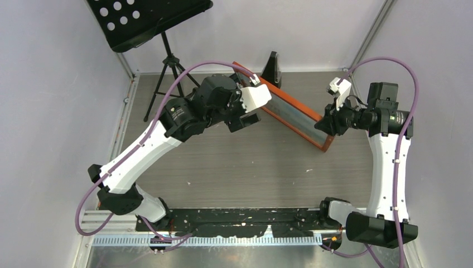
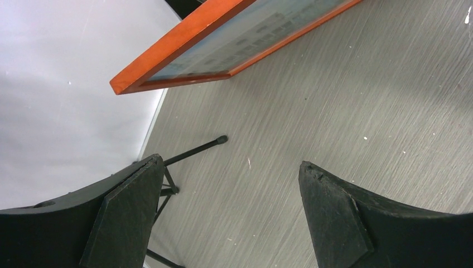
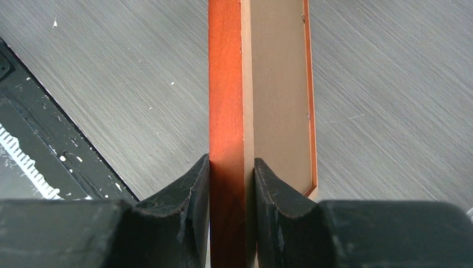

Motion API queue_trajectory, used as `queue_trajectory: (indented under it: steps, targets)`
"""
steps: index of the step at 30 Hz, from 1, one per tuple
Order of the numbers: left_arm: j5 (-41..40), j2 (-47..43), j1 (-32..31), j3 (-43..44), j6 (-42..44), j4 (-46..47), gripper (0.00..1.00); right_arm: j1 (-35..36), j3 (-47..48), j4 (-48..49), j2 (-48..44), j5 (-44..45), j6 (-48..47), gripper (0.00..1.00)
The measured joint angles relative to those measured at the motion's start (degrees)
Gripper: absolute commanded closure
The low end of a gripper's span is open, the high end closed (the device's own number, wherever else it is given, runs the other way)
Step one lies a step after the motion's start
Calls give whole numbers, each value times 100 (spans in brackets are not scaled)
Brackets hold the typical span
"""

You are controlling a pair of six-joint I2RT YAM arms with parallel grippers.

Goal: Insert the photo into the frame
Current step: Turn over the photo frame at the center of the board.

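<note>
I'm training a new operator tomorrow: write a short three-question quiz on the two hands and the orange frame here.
1. True or false: the left hand grips the copper-orange wooden picture frame.
2. The right hand is: A) wide open; B) shut on the frame's edge; C) shut on nothing.
3. Fill in: the flat fibreboard backing panel in the frame is plain ____.
Key: 1 false, it is open, clear of the frame; 2 B; 3 brown.

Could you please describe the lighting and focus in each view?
Top external: even, soft light, barely any shadows on the table, grey sheen on the frame glass. Left wrist: glass looks washed out, left gripper near-black. Right wrist: sharp table grain, brighter patch on the frame's edge by the right gripper.
</note>
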Motion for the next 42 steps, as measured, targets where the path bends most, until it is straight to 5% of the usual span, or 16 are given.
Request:
queue_trajectory:
  steps: [25, 42]
  targets:
    - [216, 98, 0, -57, -98, -9, 10, 168, 341, -68, 98, 321, 1054, 95]
    - [293, 131, 0, -214, -109, -2, 9, 146, 1239, 11, 1080, 994, 654, 94]
